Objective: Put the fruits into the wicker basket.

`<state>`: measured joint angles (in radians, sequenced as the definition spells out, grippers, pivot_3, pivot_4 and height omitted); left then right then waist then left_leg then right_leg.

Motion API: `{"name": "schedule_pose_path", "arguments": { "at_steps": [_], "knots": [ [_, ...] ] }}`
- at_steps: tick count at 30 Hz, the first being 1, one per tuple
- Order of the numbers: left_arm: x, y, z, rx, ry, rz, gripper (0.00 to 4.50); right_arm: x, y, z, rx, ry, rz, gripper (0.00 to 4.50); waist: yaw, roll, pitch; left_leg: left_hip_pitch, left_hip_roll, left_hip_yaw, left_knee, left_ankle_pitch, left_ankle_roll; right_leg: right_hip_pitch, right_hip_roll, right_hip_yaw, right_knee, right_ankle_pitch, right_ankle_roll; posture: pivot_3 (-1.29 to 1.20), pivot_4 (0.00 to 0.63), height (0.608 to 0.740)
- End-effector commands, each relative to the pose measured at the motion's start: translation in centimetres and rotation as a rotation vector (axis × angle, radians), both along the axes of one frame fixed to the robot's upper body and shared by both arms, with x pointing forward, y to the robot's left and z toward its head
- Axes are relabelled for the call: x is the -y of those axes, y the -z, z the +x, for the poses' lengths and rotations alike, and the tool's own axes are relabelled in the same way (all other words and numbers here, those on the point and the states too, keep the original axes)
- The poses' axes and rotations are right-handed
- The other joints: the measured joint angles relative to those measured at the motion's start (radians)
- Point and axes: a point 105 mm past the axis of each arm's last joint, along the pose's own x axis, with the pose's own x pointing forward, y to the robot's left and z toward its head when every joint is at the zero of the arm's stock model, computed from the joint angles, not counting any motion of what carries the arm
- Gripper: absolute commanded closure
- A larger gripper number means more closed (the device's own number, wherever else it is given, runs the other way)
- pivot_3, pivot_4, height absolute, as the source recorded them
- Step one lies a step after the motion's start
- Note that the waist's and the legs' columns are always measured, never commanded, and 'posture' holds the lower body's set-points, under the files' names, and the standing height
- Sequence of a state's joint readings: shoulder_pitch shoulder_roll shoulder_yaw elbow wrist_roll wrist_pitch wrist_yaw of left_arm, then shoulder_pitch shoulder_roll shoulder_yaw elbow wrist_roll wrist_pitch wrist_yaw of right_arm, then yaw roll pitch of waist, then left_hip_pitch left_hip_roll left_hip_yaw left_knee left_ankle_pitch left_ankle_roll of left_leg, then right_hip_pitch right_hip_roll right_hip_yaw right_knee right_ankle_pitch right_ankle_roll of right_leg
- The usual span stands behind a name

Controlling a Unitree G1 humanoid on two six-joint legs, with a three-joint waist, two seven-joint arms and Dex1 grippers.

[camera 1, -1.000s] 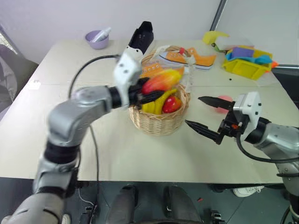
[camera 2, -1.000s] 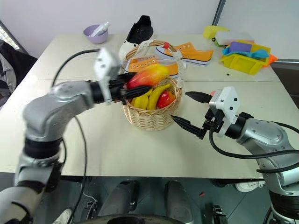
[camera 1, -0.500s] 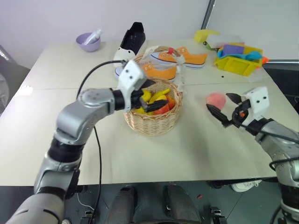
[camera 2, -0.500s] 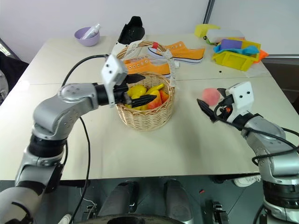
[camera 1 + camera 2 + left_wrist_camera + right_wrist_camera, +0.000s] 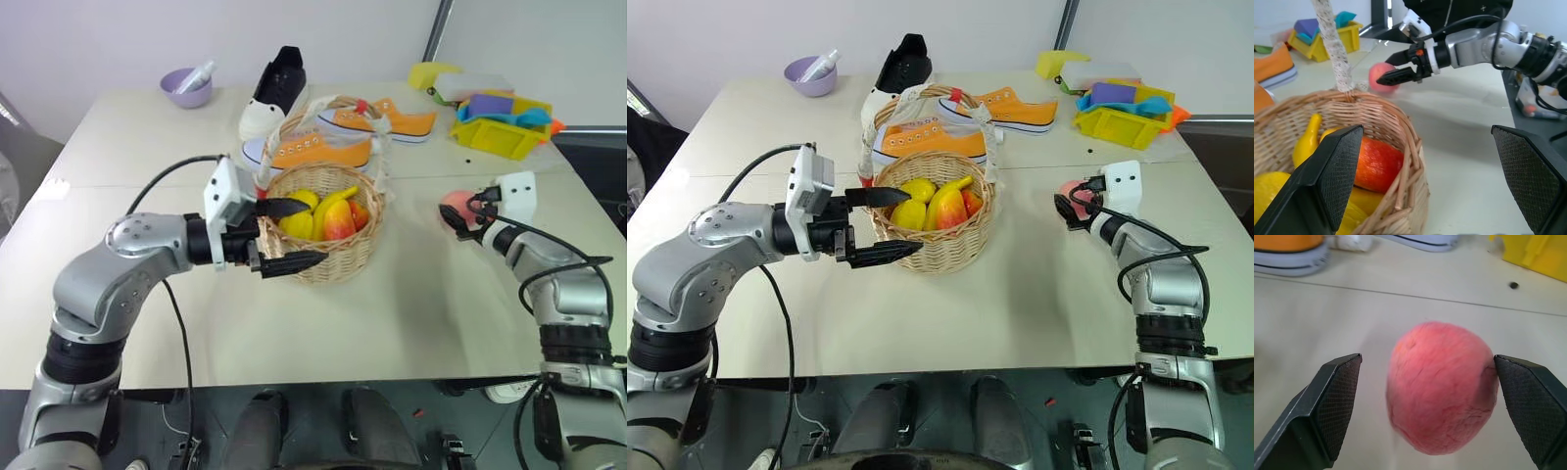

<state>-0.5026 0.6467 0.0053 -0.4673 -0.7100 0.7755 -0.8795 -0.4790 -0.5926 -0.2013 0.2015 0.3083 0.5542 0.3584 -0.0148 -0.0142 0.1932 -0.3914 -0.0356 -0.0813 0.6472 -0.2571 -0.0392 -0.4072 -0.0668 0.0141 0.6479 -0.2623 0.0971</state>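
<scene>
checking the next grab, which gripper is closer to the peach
Right. The right gripper has its open fingers on either side of the peach on the table. The left gripper is open, far off at the near rim of the basket.

My head cameras look down and forward over the table [image 5: 323, 323]. My left wrist camera sits close above the wicker basket [image 5: 1400, 132], facing the peach [image 5: 1379, 74], which my right wrist camera frames closely.

The red-to-orange oblong mango-like fruit [image 5: 1377, 163] lies half buried behind the round tan wicker basket's [image 5: 1400, 147] rim — the right tool [image 5: 458, 221] partly masks the fuzzy pink peach [image 5: 453, 203].
</scene>
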Motion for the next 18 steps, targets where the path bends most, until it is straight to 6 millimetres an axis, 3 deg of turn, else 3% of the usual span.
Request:
{"name": "schedule_pose_path", "arguments": {
  "at_steps": [1,3,5,7,11,14,18],
  "knots": [
    [-0.2,-0.9,-0.6,0.045,-0.01,-0.015,0.01,-0.4,0.3,0.2,-0.009,-0.022,0.008,0.26,-0.001,0.0,0.0,0.0,0.0,0.0,0.0,0.0,0.0,0.0,0.0,0.0,0.0,0.0,0.0,0.0,0.15,0.738],
    [-0.5,-0.6,-0.5,0.034,-0.029,-0.012,0.0,-0.4,0.3,0.3,-0.008,-0.023,-0.011,0.86,-0.006,0.0,0.0,0.001,0.0,0.0,0.0,0.0,0.0,0.0,0.001,0.001,0.001,0.0,0.0,0.0,0.15,0.738],
    [-0.8,-0.3,-0.5,0.024,-0.043,-0.011,0.0,-0.4,0.3,0.3,-0.006,-0.023,-0.043,1.85,-0.006,0.0,0.0,0.001,0.001,0.0,0.0,0.0,0.0,0.0,0.002,0.001,0.001,0.0,-0.001,0.0,0.15,0.738],
    [-1.1,-0.2,-0.4,0.017,-0.058,-0.016,0.0,-0.3,0.3,0.2,0.0,-0.019,-0.058,2.36,-0.004,0.0,0.0,0.002,0.001,0.0,0.0,0.0,0.0,0.0,0.002,0.001,0.001,0.001,-0.001,0.0,0.15,0.738],
    [-2.4,0.0,0.2,-0.003,-0.113,-0.025,0.0,-0.4,-1.1,-0.3,0.078,-0.042,-0.167,2.36,-0.002,0.0,0.0,0.001,0.001,0.0,0.0,0.0,0.0,0.0,0.002,0.001,0.001,0.001,-0.001,0.0,0.15,0.738],
    [-3.7,0.3,0.6,-0.014,-0.156,-0.025,0.0,-1.9,-3.4,-1.9,0.171,-0.185,-0.239,2.36,0.0,0.001,0.0,0.001,0.001,0.0,-0.001,0.0,0.0,-0.001,0.002,0.001,0.001,0.001,-0.001,0.0,0.15,0.738],
    [-5.4,0.4,0.5,-0.026,-0.176,-0.068,0.0,-6.6,-6.6,-8.2,0.238,-0.587,-0.201,2.36,0.003,0.001,0.0,0.0,0.003,0.0,-0.001,-0.001,0.002,-0.002,0.001,0.001,0.0,0.0,-0.001,0.0,0.15,0.738]
  ]
}}
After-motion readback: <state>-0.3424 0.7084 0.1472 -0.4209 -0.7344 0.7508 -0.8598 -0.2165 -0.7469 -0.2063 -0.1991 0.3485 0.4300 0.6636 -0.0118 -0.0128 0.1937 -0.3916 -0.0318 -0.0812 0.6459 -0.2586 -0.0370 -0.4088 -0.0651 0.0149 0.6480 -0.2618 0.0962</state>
